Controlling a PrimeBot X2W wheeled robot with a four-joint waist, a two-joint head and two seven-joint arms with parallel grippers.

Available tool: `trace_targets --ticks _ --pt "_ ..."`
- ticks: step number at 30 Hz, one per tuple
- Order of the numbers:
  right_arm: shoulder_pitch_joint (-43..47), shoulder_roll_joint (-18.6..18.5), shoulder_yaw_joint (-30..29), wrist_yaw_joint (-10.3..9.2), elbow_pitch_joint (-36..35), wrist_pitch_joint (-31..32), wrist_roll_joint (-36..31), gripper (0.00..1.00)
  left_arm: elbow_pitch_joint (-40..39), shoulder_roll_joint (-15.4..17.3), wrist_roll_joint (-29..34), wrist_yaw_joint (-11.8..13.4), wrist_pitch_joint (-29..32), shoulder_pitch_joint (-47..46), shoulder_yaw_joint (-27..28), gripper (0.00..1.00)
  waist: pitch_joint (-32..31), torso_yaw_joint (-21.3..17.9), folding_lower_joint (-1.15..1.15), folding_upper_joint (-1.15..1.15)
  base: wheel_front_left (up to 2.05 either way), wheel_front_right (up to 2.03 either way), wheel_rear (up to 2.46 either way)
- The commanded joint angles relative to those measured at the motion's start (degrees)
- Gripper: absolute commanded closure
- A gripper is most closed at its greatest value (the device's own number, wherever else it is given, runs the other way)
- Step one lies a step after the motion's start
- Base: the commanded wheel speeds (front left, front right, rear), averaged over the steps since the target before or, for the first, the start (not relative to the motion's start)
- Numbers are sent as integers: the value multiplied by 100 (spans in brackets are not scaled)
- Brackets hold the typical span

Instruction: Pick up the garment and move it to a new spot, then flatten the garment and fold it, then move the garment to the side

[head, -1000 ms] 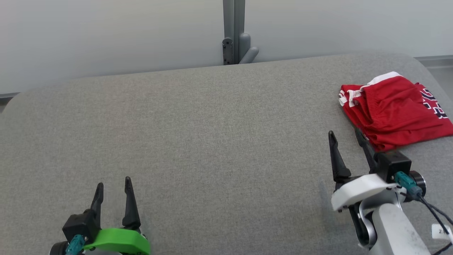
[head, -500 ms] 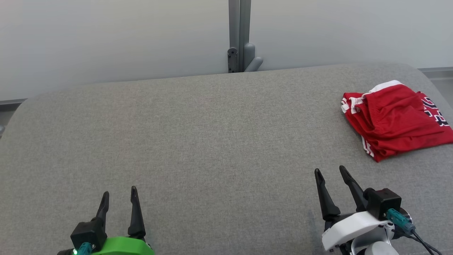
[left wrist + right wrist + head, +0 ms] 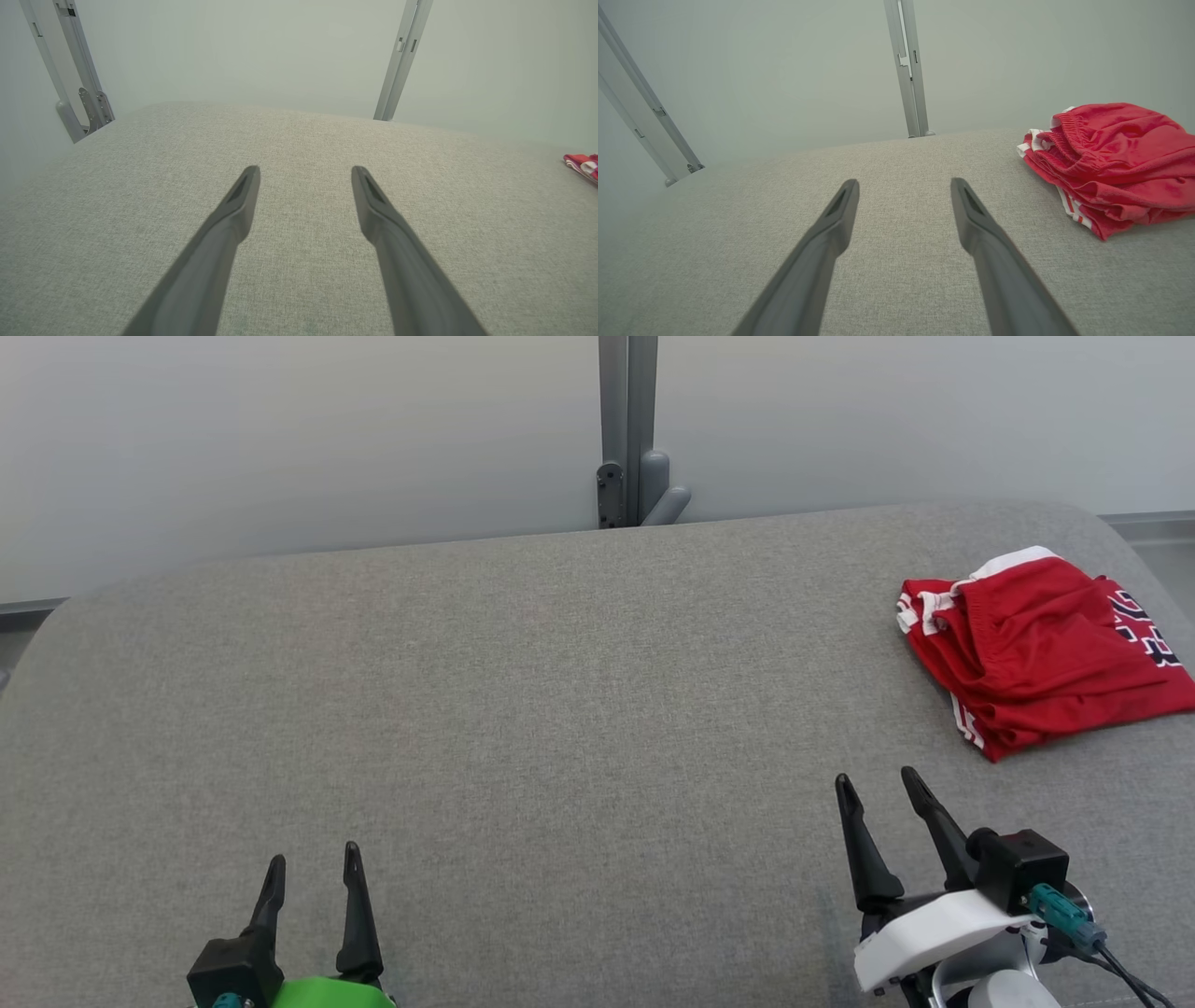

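Lying where: the garment point(image 3: 1036, 653) sat at the far right of the grey worktop point(image 3: 523, 709), ahead of the right fingers point(image 3: 861, 845) and off to their right, not touching them
Garment look: bright red, folded over into a lumpy stack, white trim along one edge, thin white stripes at the near corner
Cut off: dark lettering on its right side ran out of the head view, so I couldn't read it; the left wrist view caught just a red-and-white sliver at its edge
Fabric: soft and matte, with a gathered elastic waistband, clearest from the right wrist
Worktop: woven grey cloth cover, rounded corners
Left fingers point(image 3: 355, 905): spread apart, nothing between them, at the near left
Right fingers: also spread wide and empty
Finger shape: long, dark, tapering to points
Behind: pale wall, grey metal post point(image 3: 627, 429)
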Motion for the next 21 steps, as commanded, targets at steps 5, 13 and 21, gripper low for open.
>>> trace_targets --ticks 5,13,21 --pt "62 -7 -53 -5 -58 11 -38 0 -62 8 50 46 -1 78 31 0 4 11 0 41 0 0 0" --pt "48 -7 -99 -5 -90 26 -59 0 -103 2 97 43 -1 99 28 0 1 13 0 41 0 0 0" --pt "7 0 -109 1 -79 15 -32 100 -90 -7 85 -3 0 29 14 100 3 7 0 0 0 0 0"
